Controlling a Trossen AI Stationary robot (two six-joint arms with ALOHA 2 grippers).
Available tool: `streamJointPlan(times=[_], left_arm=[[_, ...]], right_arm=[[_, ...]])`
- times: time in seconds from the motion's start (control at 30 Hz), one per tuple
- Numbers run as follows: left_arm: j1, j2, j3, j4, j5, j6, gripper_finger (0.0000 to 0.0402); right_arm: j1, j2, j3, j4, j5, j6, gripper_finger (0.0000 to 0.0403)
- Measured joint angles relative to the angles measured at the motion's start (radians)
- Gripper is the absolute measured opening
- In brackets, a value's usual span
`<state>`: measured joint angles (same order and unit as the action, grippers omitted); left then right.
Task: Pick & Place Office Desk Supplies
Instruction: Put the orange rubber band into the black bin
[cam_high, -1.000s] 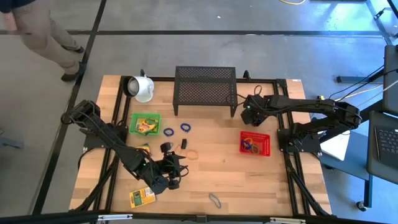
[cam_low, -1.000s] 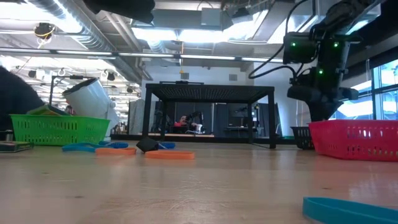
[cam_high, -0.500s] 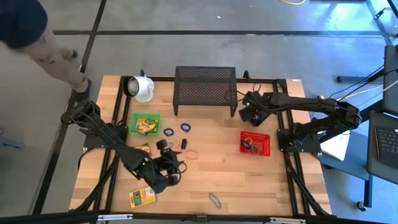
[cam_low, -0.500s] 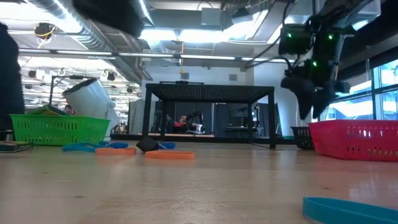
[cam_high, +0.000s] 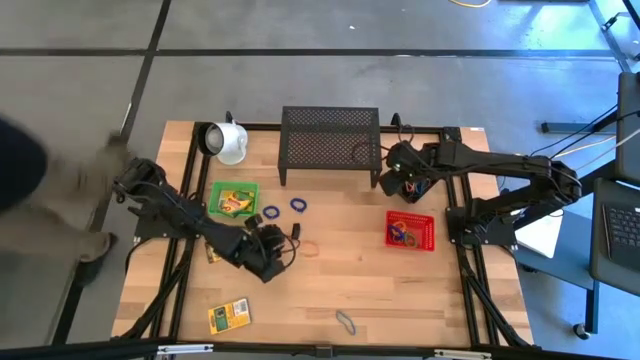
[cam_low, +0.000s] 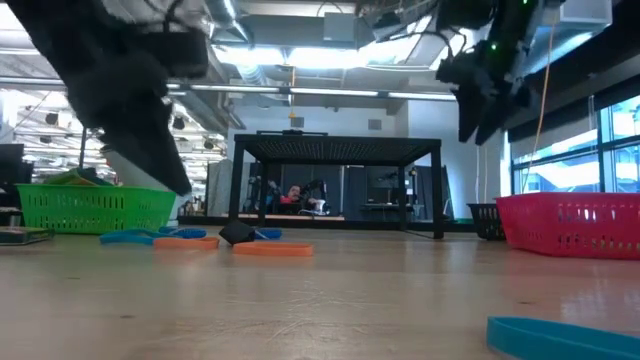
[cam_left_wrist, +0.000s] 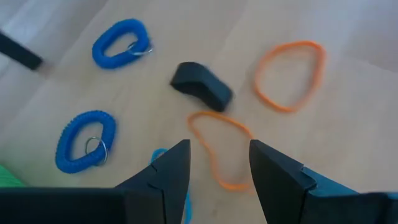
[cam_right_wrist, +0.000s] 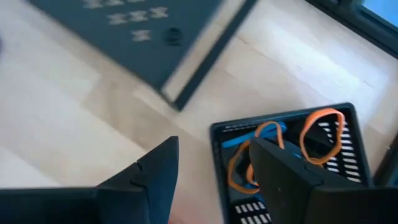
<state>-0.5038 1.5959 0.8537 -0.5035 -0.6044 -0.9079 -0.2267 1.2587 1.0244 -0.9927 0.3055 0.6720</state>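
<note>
On the wooden table, the left gripper hovers spread and empty over orange bands; the right gripper, likewise spread, holds nothing above a black basket.

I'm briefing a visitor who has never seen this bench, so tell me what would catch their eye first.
The left hand, open and empty, hangs above a scatter of blue coils, orange rubber bands and a small black clip near the table's middle. The right hand, open too, hovers beside the black mesh rack over a black tray already holding bands. The red basket also stands out.
</note>
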Motion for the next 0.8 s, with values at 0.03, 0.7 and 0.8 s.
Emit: streamJointPlan(times=[0.03,0.7,0.8], left_arm=[[0.012,0.000,-0.020,0.028,0.003,-0.009,0.0159],[0.094,0.011,-0.198,0.325,0.029,-0.015,0.0159],[0.095,0.048,-0.198,0.335,0.004,0.004,0.0159]], right_arm=[[0.013,0.000,0.007,-0.001,0.000,0.000,0.0197],[0.292,0.000,0.029,0.005,0.071,0.118,0.0196],[0.322,0.000,0.029,0.014,0.102,0.142,0.0196]])
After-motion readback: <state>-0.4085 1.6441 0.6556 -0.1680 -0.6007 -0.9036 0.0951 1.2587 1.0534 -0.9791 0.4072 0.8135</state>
